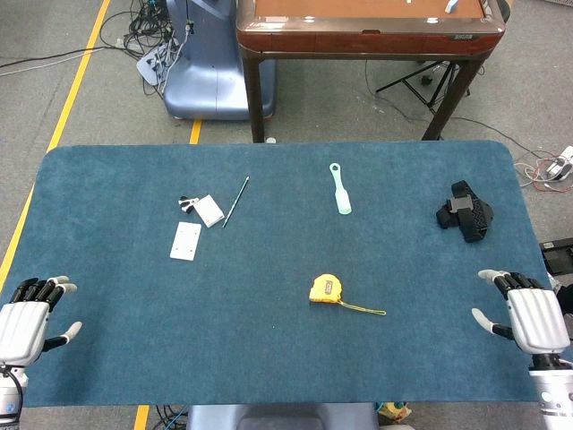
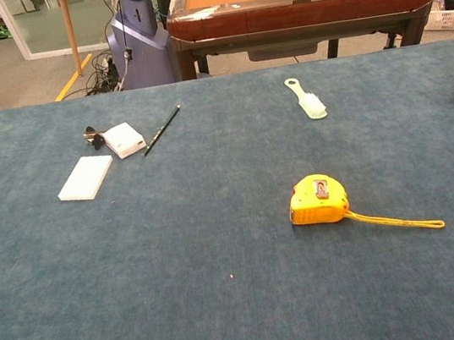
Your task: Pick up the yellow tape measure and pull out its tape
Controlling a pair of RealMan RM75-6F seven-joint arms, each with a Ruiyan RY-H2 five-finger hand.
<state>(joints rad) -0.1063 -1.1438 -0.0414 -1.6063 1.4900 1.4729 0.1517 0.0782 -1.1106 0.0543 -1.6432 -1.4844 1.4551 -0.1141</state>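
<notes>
From the head view I see the yellow plastic tape measure (image 1: pixel 327 289) lying near-centre on the blue felt table (image 1: pixel 269 358), its yellow wrist strap (image 1: pixel 363 309) trailing right. My right hand (image 1: pixel 528 313) sits nearer it than my left hand (image 1: pixel 31 318); both are spread and hold nothing.

The chest view shows neither hand, but does show the case (image 2: pixel 318 200) lying flat.

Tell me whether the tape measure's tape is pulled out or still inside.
Still inside. The tape measure lies flat, untouched; the thin yellow strip trailing from it is its wrist strap rather than the tape.
</notes>
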